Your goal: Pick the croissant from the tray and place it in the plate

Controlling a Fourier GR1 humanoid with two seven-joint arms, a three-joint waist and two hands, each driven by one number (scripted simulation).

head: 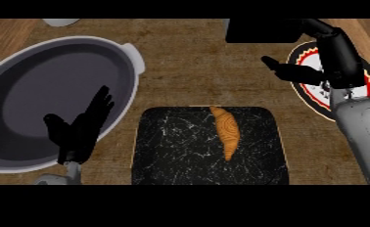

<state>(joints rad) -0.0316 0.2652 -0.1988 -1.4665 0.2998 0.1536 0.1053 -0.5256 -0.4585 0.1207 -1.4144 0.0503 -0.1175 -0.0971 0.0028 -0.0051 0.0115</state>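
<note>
The croissant is seen lying lengthwise on the right half of the black marbled tray, untouched by either hand. The right hand is held over the plate, fingers spread and holding nothing. The left hand is rested open over the grey pan, fingers up.
</note>
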